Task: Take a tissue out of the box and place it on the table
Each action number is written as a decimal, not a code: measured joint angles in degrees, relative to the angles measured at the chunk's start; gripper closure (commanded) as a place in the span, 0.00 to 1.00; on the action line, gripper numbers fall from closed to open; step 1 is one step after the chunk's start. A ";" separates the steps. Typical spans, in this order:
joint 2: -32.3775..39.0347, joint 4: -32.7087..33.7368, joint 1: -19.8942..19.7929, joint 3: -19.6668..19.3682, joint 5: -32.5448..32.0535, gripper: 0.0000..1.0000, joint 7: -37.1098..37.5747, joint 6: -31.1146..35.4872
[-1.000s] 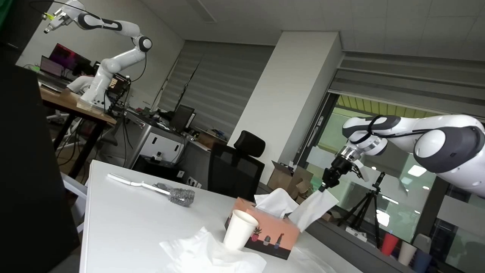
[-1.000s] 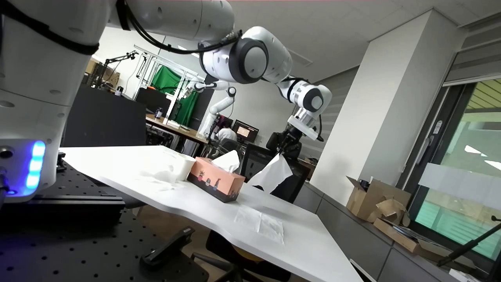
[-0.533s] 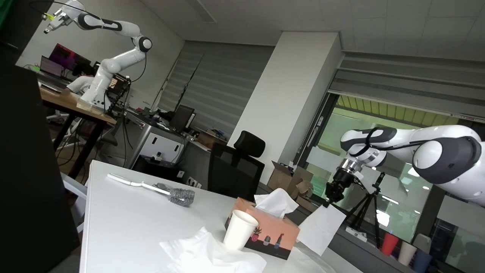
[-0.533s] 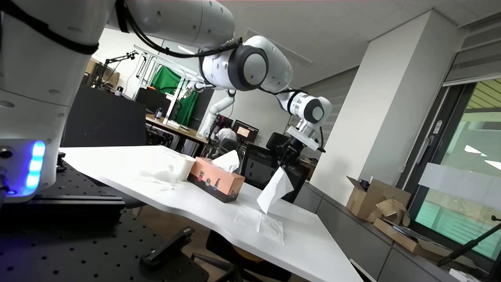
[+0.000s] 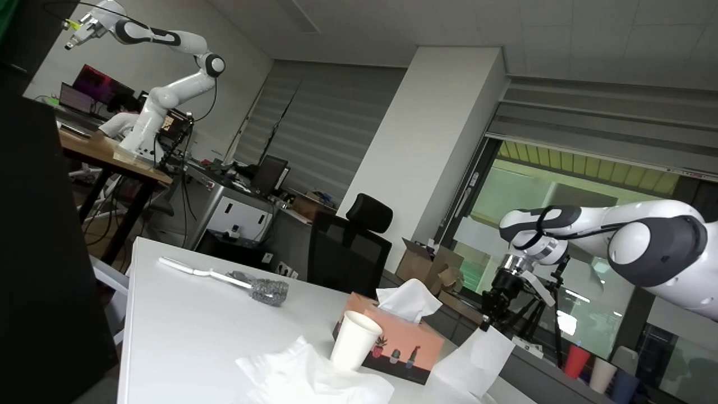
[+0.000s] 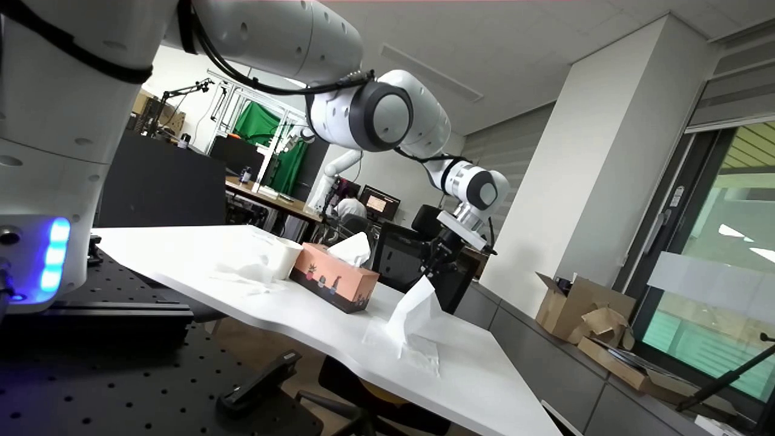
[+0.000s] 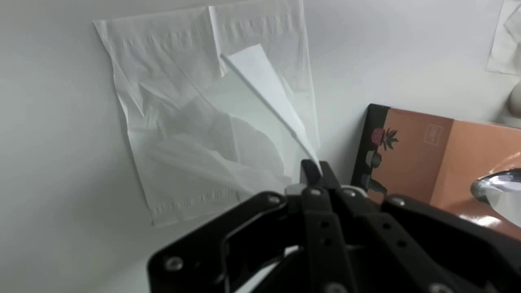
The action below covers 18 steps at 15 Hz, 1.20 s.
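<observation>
My gripper is shut on a corner of a white tissue, in both exterior views [image 5: 485, 324] [image 6: 425, 275] and in the wrist view [image 7: 318, 171]. The held tissue [image 5: 477, 359] [image 6: 415, 309] [image 7: 262, 77] hangs from the fingertips beside the box. Its lower part appears to touch another thin tissue [image 6: 427, 357] [image 7: 130, 53] lying flat on the white table [image 5: 196, 320] [image 6: 478, 369] [image 7: 57, 101]. The orange and black tissue box [image 5: 401, 345] [image 6: 336, 281] [image 7: 419, 150] stands upright, with a further tissue [image 5: 408, 300] [image 6: 353, 249] sticking up from its slot.
A white paper cup [image 5: 354, 341] [image 6: 284, 259] stands against the box on the side away from my gripper. Crumpled tissues [image 5: 314, 379] [image 6: 242, 275] lie by the cup. A grey-headed brush [image 5: 268, 290] lies farther along the table. A black chair [image 5: 348, 264] stands behind the table.
My gripper has moved away from the box and down with the tissue. The tissue hung above the table and its lower part now reaches the flat tissue. The box has not moved.
</observation>
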 measured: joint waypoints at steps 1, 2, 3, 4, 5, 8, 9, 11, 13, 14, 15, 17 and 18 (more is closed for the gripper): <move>0.24 0.11 -0.12 0.44 -0.01 1.00 0.15 -1.33; 0.58 0.62 -0.26 1.18 -0.01 1.00 0.26 -3.18; 0.61 0.64 -0.26 1.62 0.32 1.00 0.28 -4.14; 0.54 0.58 -0.17 2.01 0.97 1.00 0.28 -4.65; 0.41 0.58 0.00 2.54 1.55 1.00 0.27 -5.22; -0.40 0.58 0.62 5.00 4.48 1.00 0.04 -8.49; -0.77 0.58 0.78 6.05 5.59 1.00 0.03 -10.32; -1.29 0.56 1.01 7.15 6.75 1.00 0.17 -12.22; -1.21 0.38 0.91 7.26 6.75 1.00 0.70 -12.05; -1.05 0.14 0.71 7.08 6.63 1.00 1.20 -11.24; -0.44 0.48 0.53 6.74 6.11 1.00 1.86 -10.04; 1.58 1.67 0.36 5.48 4.15 1.00 2.50 -4.97; 2.38 1.49 0.38 4.50 3.36 1.00 2.50 -1.26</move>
